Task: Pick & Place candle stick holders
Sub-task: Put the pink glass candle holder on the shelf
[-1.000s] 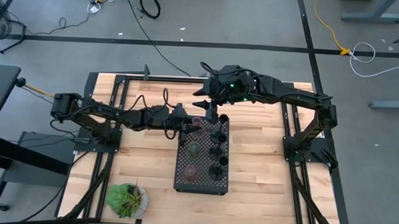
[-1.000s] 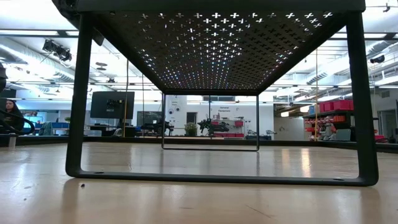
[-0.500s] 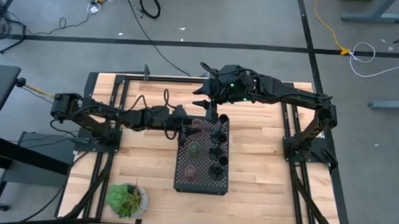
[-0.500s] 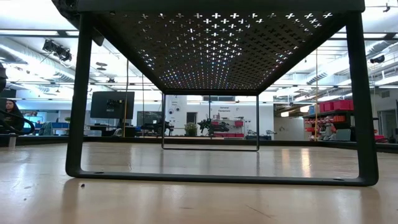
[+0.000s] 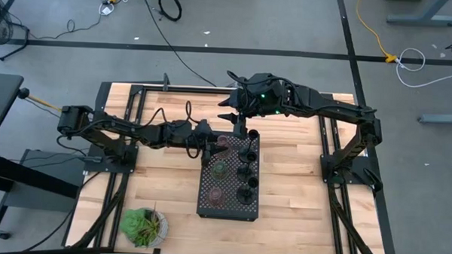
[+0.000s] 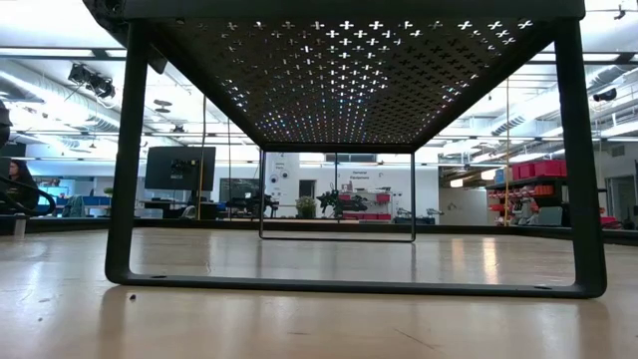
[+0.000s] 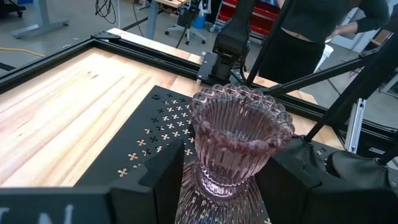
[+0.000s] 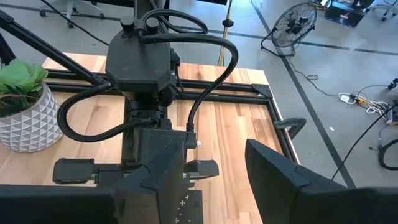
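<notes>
Table (image 5: 164,178): a wooden top with a black frame, filling the centre of the high view.
Tray (image 5: 229,201): a black perforated rectangular stand, centre of the high view; in the low view its underside spans the upper frame and its legs rest on the wood.
Pinkish holder (image 7: 239,146): ribbed glass with a beaded rim, standing upright on the tray at its upper left corner in the high view.
Olive-green holder (image 5: 219,169): on the tray's left column, just below the pinkish holder.
Brownish holder (image 5: 217,193): lowest of the left column.
Black stemmed holders (image 5: 246,173): three in a column along the tray's right side, upright.
Left gripper (image 7: 219,180): at the tray's upper left corner; its fingers (image 7: 163,182) stand on either side of the pinkish holder's stem, parted, with a slight gap visible on each side.
Right gripper (image 5: 239,126): just above the tray's upper edge in the high view, beside the topmost black stemmed holder; fingers spread apart, nothing between them.
Plant (image 5: 143,225): leafy green, in a white pot, lower left of the table.
Person (image 7: 314,28): a dark-clad torso beyond the table, upper right of the left wrist view.
</notes>
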Tool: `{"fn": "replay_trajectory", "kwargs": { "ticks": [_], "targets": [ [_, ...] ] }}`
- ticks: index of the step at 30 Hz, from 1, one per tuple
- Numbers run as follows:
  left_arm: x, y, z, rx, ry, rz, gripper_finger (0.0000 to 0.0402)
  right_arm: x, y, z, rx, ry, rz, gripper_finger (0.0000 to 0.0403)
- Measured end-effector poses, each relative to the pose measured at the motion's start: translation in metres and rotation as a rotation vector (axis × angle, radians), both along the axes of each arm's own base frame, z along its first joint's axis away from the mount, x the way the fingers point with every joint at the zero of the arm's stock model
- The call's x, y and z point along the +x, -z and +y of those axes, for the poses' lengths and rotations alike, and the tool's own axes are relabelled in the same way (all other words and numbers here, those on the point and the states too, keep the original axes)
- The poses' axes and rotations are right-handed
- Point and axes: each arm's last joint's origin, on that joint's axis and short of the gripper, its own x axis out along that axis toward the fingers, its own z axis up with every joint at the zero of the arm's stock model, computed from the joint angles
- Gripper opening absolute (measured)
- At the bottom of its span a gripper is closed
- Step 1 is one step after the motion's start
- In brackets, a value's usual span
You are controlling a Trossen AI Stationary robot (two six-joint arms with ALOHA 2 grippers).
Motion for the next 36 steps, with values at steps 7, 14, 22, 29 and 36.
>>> {"fn": "replay_trajectory", "kwargs": {
  "ticks": [7,14,22,29,36],
  "targets": [
    [0.000,0.000,0.000,-0.023,-0.005,-0.008,0.0206,0.000,0.000,0.000,-0.010,-0.005,0.001,0.0171],
    [0.001,-0.002,0.000,-0.025,-0.005,-0.013,0.0231,0.000,0.000,0.000,-0.017,-0.009,0.002,0.0171],
    [0.008,-0.018,0.000,-0.023,0.011,-0.064,0.0234,0.001,-0.001,0.000,-0.024,-0.011,-0.007,0.0171],
    [0.008,-0.019,-0.001,-0.049,0.012,-0.068,0.0234,0.002,-0.003,0.000,-0.031,-0.014,-0.030,0.0171],
    [0.008,-0.019,-0.001,-0.050,0.012,-0.069,0.0234,0.002,-0.003,0.000,-0.045,-0.021,-0.029,0.0171]
  ]
}}
